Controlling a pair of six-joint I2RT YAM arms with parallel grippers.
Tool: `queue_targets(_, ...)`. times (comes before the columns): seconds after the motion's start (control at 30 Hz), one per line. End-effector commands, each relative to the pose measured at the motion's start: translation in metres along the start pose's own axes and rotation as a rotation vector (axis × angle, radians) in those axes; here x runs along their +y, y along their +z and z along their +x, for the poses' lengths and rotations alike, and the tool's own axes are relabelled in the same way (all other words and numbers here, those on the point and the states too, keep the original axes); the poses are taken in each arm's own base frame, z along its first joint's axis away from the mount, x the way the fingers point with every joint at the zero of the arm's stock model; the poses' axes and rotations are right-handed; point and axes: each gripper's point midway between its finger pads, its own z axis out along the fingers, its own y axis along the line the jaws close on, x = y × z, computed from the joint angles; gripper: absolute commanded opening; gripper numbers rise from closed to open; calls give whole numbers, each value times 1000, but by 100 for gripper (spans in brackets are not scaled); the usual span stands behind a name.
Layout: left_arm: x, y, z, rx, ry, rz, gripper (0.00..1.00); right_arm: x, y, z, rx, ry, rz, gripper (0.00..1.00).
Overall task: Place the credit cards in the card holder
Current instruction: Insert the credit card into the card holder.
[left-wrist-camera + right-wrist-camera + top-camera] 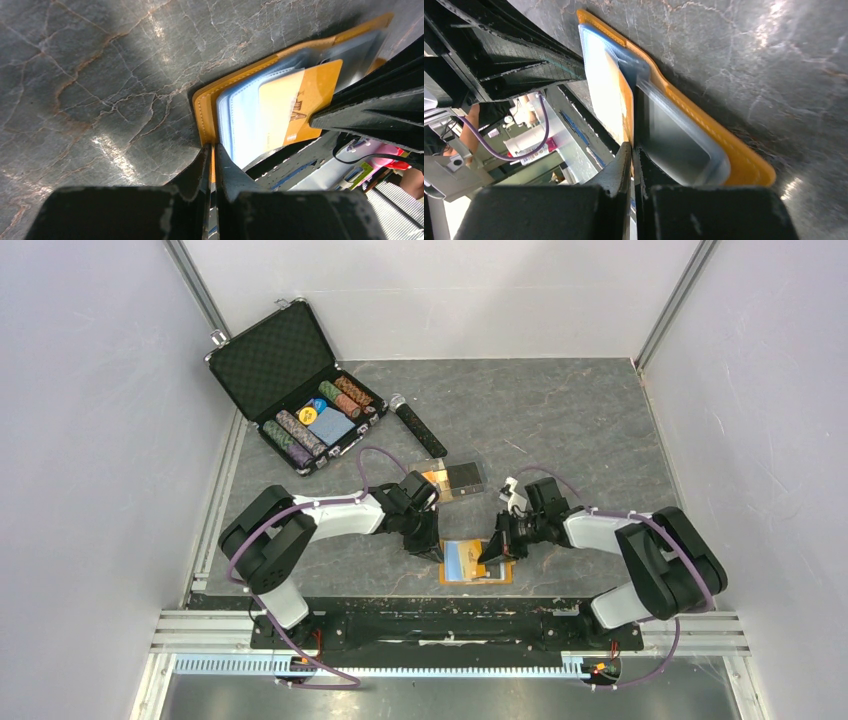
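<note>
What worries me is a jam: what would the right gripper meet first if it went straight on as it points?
Probably the wallet: the right gripper, jaws shut on a gold card, points into its blue lining. The left gripper holds the far edge beyond, though depth is unclear.

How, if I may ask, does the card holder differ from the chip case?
The card holder is orange with light blue lining; the chip case is black, foam-lined. The card holder is far smaller than the chip case. The card holder lies flat, showing a gold card; the chip case holds poker chips. Both are open.
</note>
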Motion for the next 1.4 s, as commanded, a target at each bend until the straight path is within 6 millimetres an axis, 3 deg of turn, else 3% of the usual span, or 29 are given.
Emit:
queue_targets(0.0, 9, 8, 6, 16, 0, -49, 11, 4, 8, 5, 44, -21, -10, 0)
queue_targets(0.1, 8, 7, 6, 14, -1, -49, 10, 8, 13, 0, 25, -30, -17, 0)
queue_targets(0.2, 9, 8, 6, 16, -10, -51, 2, 16, 18, -6, 6, -35, -35, 0)
queue_targets(0.6, 5, 1, 3, -14, -27, -47, 2, 34, 34, -20, -13, -52, -48, 2)
queue_targets(0.83, -3, -12, -5, -68, -30, -34, 3, 39, 34, -19, 4, -72, -40, 24)
queue_targets(1.13, -11, -33, -19, -158, -14, -28, 41, 32, 13, -29, 7, -191, 139, 62)
queue_targets(1.23, -10, -33, -19, -159, -16, -19, 46, 31, 7, -30, 15, -219, 168, 69)
queue_targets(1.37, -12, -26, -18, -149, -38, 44, 51, 32, 1, -32, 15, -254, 199, 71)
